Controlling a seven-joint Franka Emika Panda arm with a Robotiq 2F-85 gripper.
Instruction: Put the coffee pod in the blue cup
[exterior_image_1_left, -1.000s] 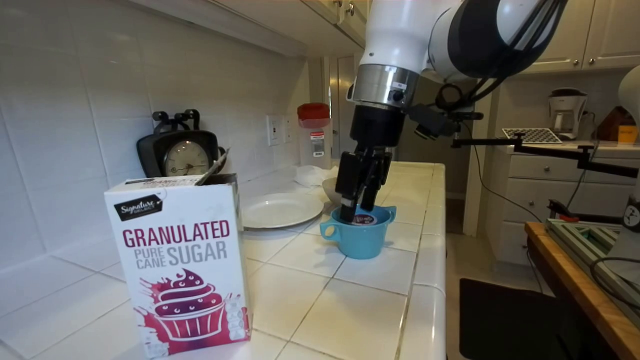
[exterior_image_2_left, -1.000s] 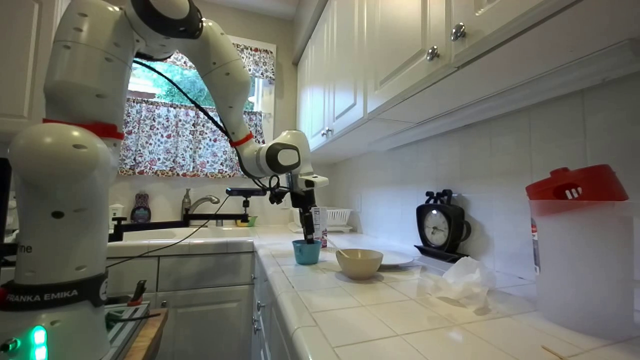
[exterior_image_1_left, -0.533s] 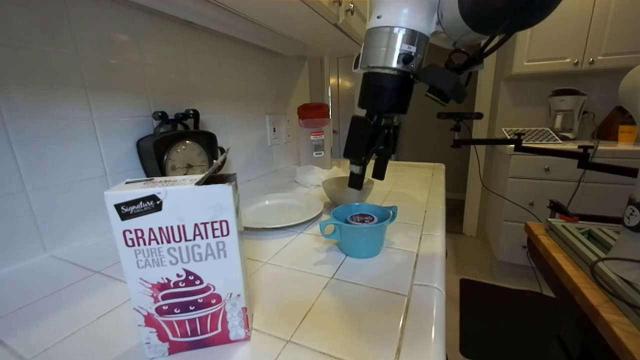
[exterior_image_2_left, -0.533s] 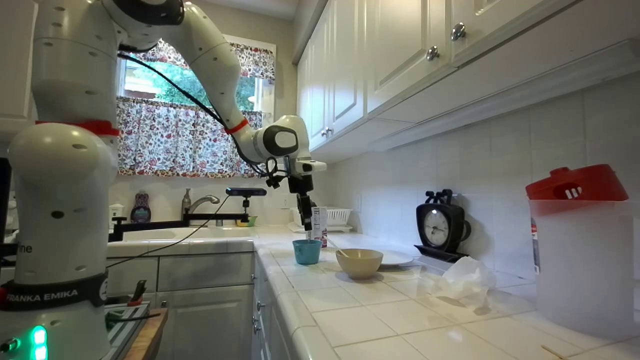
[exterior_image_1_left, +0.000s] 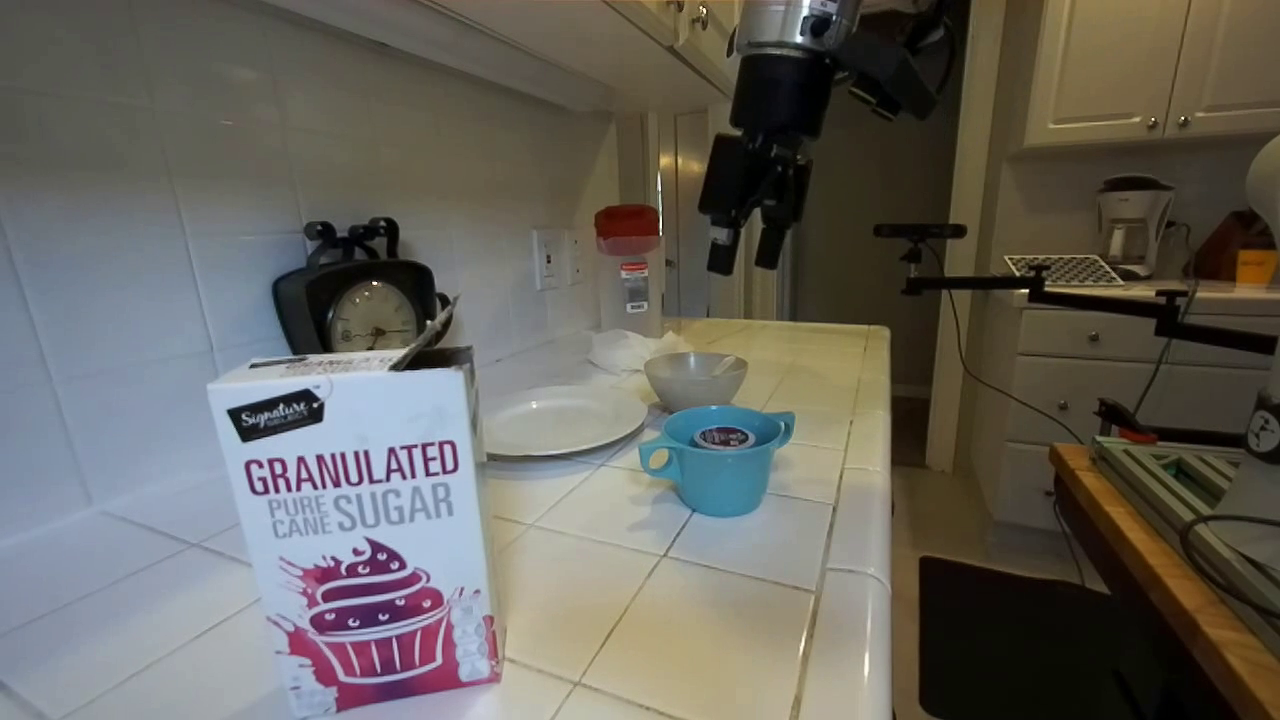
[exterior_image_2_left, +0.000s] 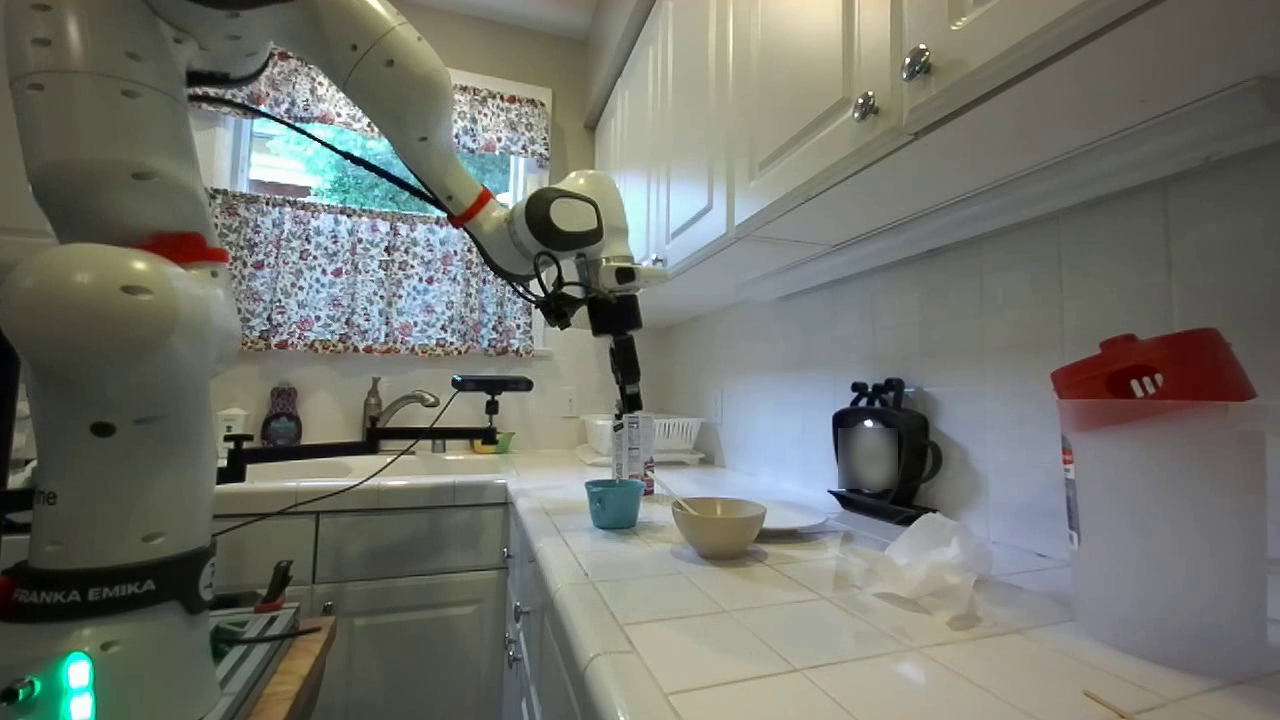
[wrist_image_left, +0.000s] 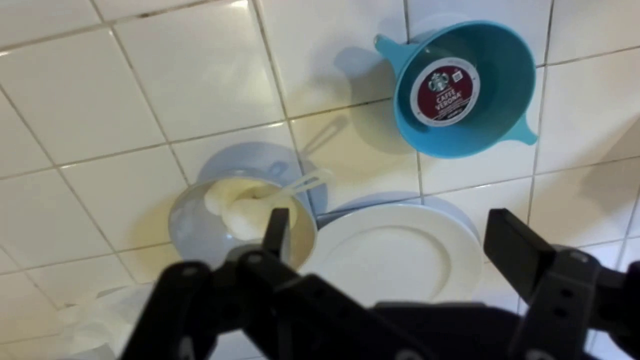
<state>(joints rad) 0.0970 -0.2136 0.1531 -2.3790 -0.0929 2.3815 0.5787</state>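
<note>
The coffee pod (exterior_image_1_left: 724, 438) lies inside the blue cup (exterior_image_1_left: 725, 485), its dark red label facing up. In the wrist view the pod (wrist_image_left: 445, 92) sits against one side of the blue cup (wrist_image_left: 515, 75), with its body hidden under the lid. In an exterior view the blue cup (exterior_image_2_left: 613, 505) hides the pod. My gripper (exterior_image_1_left: 745, 262) is open and empty, well above the counter and the cup. It also shows high over the counter in an exterior view (exterior_image_2_left: 628, 405). In the wrist view my open gripper (wrist_image_left: 390, 220) has its fingers wide apart, with nothing between them.
A pale bowl (exterior_image_1_left: 680, 378) with a spoon and a white plate (exterior_image_1_left: 565, 420) stand near the cup. A sugar box (exterior_image_1_left: 355, 540) stands at the front. A black scale (exterior_image_2_left: 880, 455), a crumpled white bag (exterior_image_2_left: 935, 560) and a red-lidded container (exterior_image_2_left: 1165, 520) line the wall.
My gripper has risen from inside the cup to well above it, fingers apart. The pod stays in the cup. The cup has hardly moved.
</note>
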